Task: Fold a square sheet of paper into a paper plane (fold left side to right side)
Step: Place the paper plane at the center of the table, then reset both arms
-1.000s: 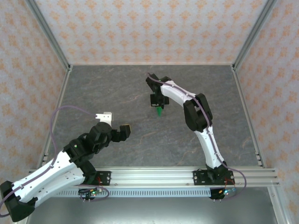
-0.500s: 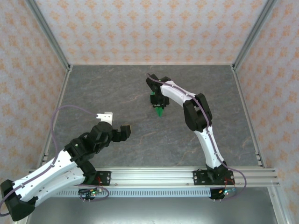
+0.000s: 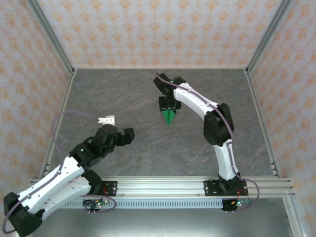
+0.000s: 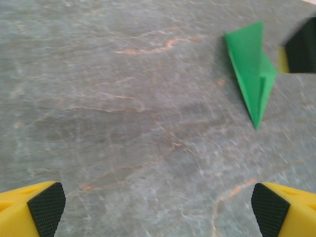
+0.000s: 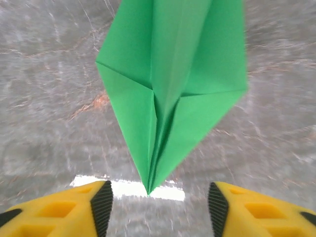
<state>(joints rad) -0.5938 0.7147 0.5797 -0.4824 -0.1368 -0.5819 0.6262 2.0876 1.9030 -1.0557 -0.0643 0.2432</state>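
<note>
Peach-patterned walls [image 3: 148, 29] box in a grey stone-look table [image 3: 108, 94], and an aluminium rail [image 3: 168, 186] along its near edge carries both arm bases. Low toward the near left corner lies the left arm [image 3: 59, 175]; the right arm [image 3: 207, 113] reaches out to the middle of the table.

The left gripper [image 3: 118, 128] hangs over bare table with its jaws spread very wide and nothing between them, its black pads [image 4: 47, 210] sitting at the bottom corners of its wrist view. The right gripper [image 3: 169, 103] hovers at the far end of the paper plane [image 3: 169, 117], jaws parted to a middling width. In its wrist view a pointed end of the plane sits in the gap between the pads, and neither seems to touch it. The plane appears to rest on the table near the centre, well apart from the left gripper, as a narrow green dart with a centre crease and one wing tilted up (a shadow lies beside it).

This looks like the letting-go of the finished plane. To do it well, I judge the jaws should stand clear of the paper before the wrist rises straight up, so nothing drags so light a thing.

Counted: three walls, one table, two arms, two grippers, one plane
</note>
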